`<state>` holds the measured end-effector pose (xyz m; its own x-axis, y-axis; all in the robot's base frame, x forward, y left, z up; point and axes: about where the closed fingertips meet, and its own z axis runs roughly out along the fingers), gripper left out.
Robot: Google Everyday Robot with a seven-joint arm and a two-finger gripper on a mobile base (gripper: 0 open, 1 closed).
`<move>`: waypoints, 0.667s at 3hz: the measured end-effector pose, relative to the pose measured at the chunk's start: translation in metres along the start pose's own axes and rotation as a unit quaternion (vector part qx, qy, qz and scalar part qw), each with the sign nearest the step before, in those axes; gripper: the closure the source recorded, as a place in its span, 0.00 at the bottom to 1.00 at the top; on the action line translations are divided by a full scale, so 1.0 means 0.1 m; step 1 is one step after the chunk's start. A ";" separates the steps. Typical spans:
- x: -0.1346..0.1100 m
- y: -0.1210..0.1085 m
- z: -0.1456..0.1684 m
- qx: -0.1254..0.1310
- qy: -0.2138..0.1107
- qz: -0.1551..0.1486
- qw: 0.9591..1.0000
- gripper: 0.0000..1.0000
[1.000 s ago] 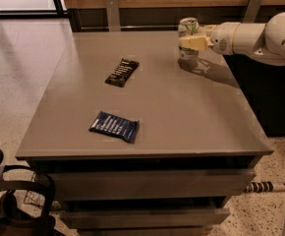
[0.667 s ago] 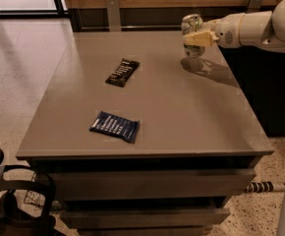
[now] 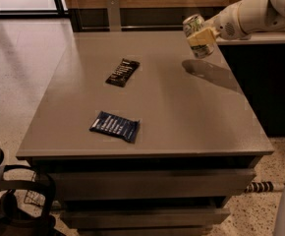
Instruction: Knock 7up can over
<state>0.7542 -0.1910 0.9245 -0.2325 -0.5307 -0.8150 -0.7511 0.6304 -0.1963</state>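
Note:
The 7up can (image 3: 194,23) is a pale silver can with green print. It is tilted and held in the air above the far right part of the grey table (image 3: 182,112), with its shadow on the tabletop below it. My gripper (image 3: 202,37) comes in from the right on a white arm and is shut around the can's middle, with a yellowish finger (image 3: 199,35) across its front.
A black snack wrapper (image 3: 123,72) lies at the table's middle back. A dark blue wrapper (image 3: 115,126) lies nearer the front left. A dark counter (image 3: 260,82) stands right of the table. A wall runs behind.
The gripper has lifted the can up off the tabletop and a little to the right. The can's shadow now lies apart from it. The wrappers have not moved.

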 end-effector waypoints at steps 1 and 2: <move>0.04 0.03 -0.03 0.024 0.073 -0.029 0.997 1.00; 0.07 0.09 0.00 0.030 0.114 -0.047 0.992 1.00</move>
<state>0.7460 -0.1893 0.9175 -0.3028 -0.6987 -0.6481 -0.7391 0.6015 -0.3032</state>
